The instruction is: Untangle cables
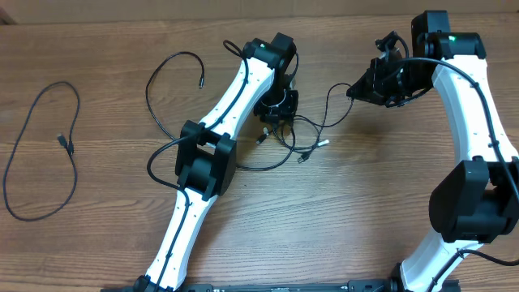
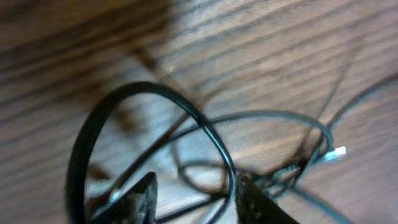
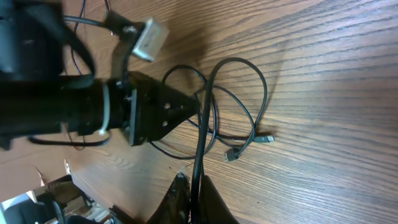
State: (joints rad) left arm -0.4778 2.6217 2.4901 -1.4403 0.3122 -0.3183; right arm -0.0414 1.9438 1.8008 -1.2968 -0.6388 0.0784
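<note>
Centrally, the cables (image 1: 285, 138) lie as a loose knot of thin black loops on the wooden table (image 1: 97, 243), with three small plug ends fanned out at the knot's near edge; in the right wrist view the same knot (image 3: 265, 93) shows two silver-tipped plugs lying side by side just clear of the loops.

Directly over the far side of the knot hangs the left gripper (image 1: 274, 120), pointing down; from its own camera the left gripper (image 2: 196, 193) has its fingers (image 2: 140, 199) well apart, with thin strands running through the gap and none visibly pinched – released, then. A thicker, blurred black loop crosses close in front of that lens and hides only a little of the knot behind it.

To the right of the knot, a single cord (image 1: 328, 101) rises out of it to the right gripper (image 1: 354, 91); the wrist view shows the right gripper (image 3: 194, 186) clenched on that cord (image 3: 200, 143), which runs in a wide arc from the closed tips to the loops.

Across the left of the knot lies the left arm (image 1: 235, 93); its black wrist covers the knot's far loops from above, and its elbow block (image 1: 207, 158) sits on a long cable (image 1: 148, 97) that curls away to the left – where that cable goes beneath the block cannot be told. The right arm (image 1: 466, 105) stands well to the right of the knot.

Far to the left of the knot, well apart from everything, a lone cable (image 1: 65, 144) lies in one open loop.
</note>
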